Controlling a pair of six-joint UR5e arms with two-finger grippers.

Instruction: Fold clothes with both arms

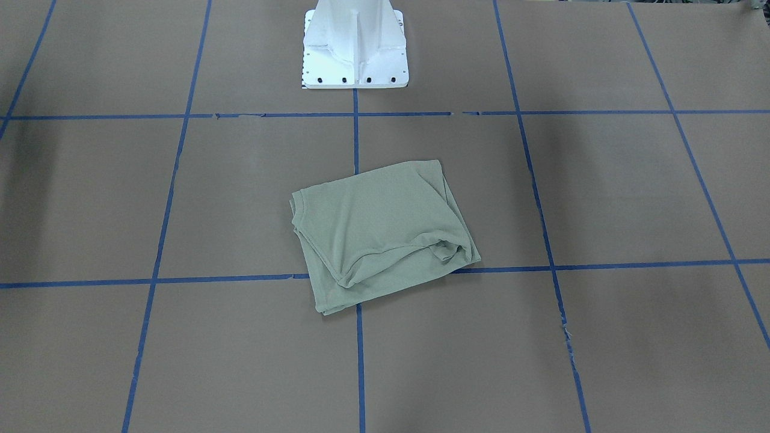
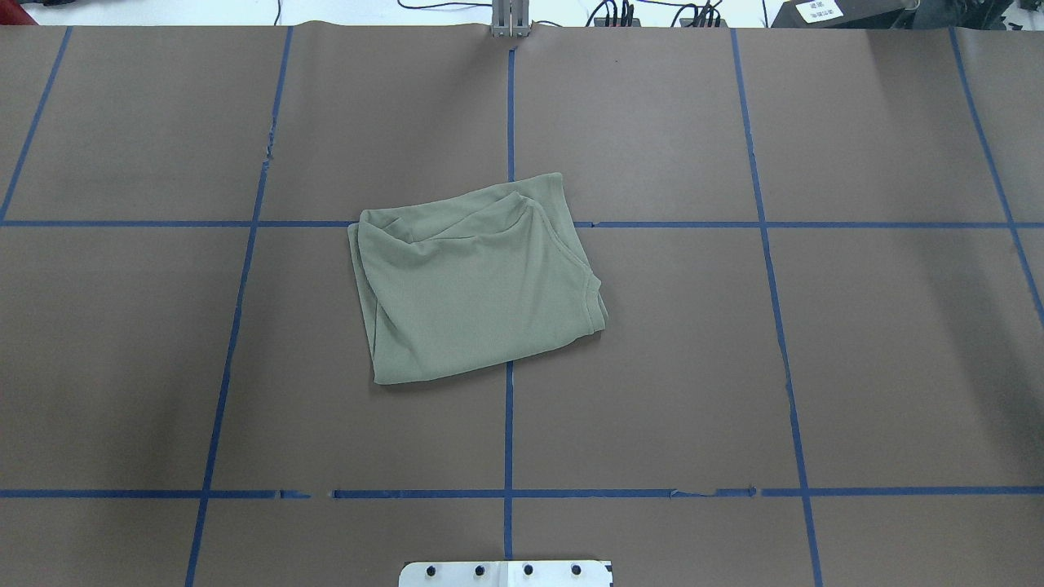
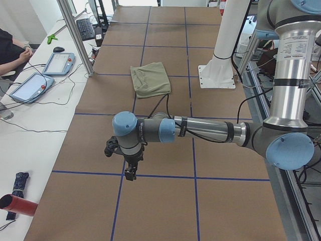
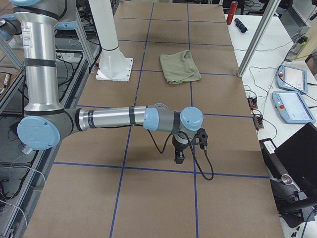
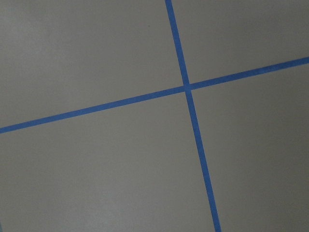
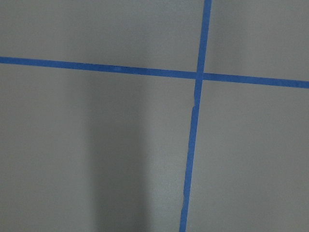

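looks done bar tidying: sage-green knit shirt (image 2: pixel 477 281) in a rumpled folded square mid-frame, black left gripper (image 3: pixel 129 174) and right gripper (image 4: pixel 179 158) well clear, can't tell finger gap.

your robot has a silver-grey left arm (image 3: pixel 205 131) and right arm (image 4: pixel 106 119), light-blue joint caps (image 3: pixel 124 124), black cables (image 4: pixel 213 173), and a white pedestal (image 1: pixel 355 45).

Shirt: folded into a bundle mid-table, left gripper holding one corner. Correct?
No. The shirt is folded into a bundle in the middle of the table, but the left gripper is not holding a corner: the exterior left view shows it over bare table, well apart from the shirt. The overhead view shows nothing gripping it.
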